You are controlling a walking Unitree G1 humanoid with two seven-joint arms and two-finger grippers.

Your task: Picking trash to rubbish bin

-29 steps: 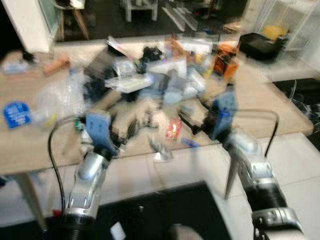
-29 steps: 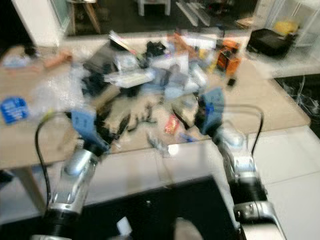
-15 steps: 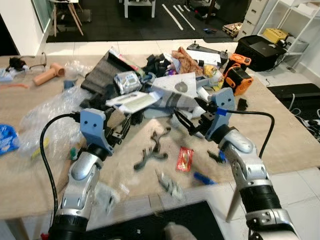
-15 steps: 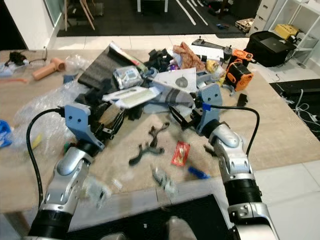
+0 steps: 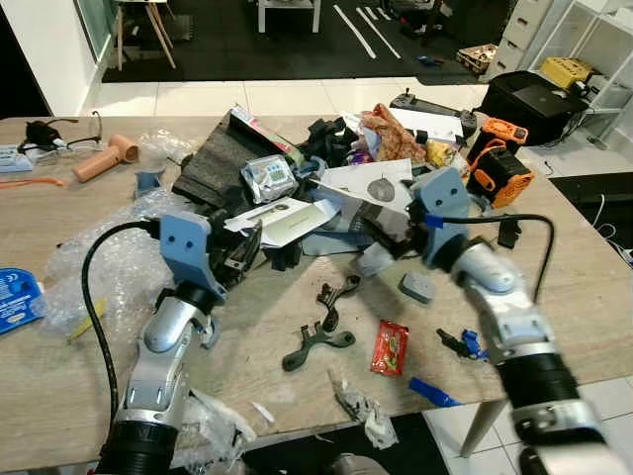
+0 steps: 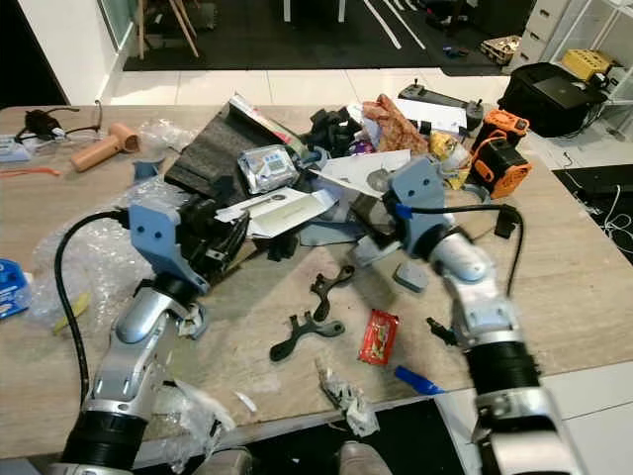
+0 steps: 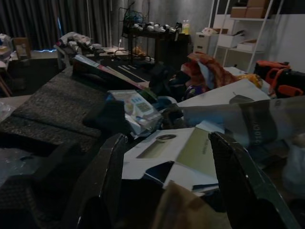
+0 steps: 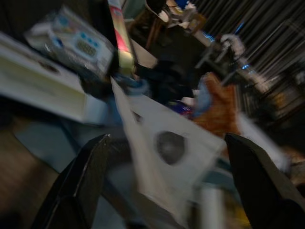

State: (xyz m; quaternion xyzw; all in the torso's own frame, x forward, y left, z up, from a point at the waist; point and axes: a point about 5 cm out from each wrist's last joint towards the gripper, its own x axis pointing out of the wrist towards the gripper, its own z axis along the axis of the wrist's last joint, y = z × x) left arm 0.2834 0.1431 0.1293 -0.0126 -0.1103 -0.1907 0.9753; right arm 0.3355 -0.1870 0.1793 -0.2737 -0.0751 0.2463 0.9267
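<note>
I saw both pincers wide open over the messy tabletop [image 5: 59, 386]: left pincer [image 7: 164, 183] and right pincer [image 8: 164, 183] by white paper [image 5: 371, 183].

wooden table [image 5: 593, 287], orange tool [image 5: 499, 163], eyeglasses [image 5: 45, 134]

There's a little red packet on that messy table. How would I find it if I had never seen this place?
Start at the wooden table and look at its near edge, on the side of the robot's right end effector. The red packet lies flat there, between a black forked plastic piece and a small blue pen-like stick. It is the one bright red, glossy, rectangular wrapper among them.
</note>
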